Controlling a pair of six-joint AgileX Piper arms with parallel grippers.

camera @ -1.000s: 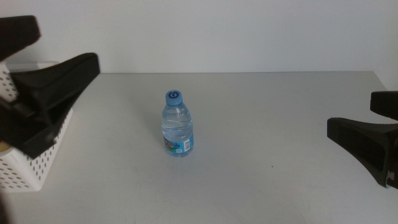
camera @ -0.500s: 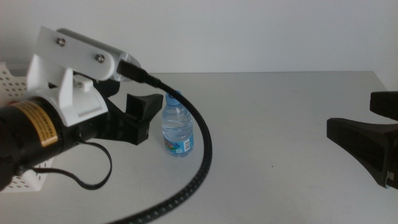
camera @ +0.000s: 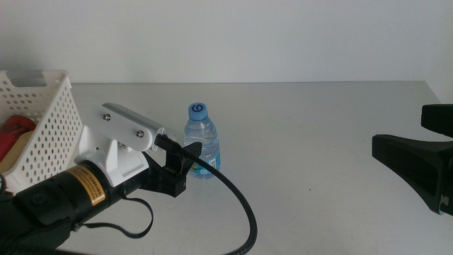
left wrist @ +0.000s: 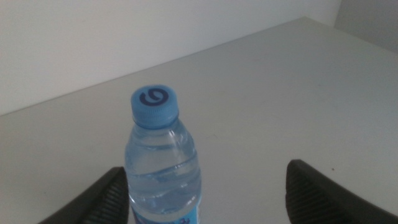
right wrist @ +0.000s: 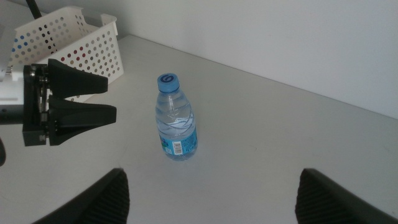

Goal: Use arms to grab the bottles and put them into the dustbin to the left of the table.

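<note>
While the water bottle [camera: 202,141] stands upright at centre frame, the left gripper [right wrist: 102,99], jaws apart, should straddle its body squarely before closing; right gripper [camera: 417,159] waits open at right edge.

Light-grey table [camera: 318,142] with upright water bottle [camera: 202,142], white dustbin [camera: 49,127].

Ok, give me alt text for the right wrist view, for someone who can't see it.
A clear water bottle with a blue cap stands upright on a light-grey table. The left tool, open, points at it from the side without touching, with a white perforated dustbin behind it. The right tool is open and clear of the bottle.
</note>
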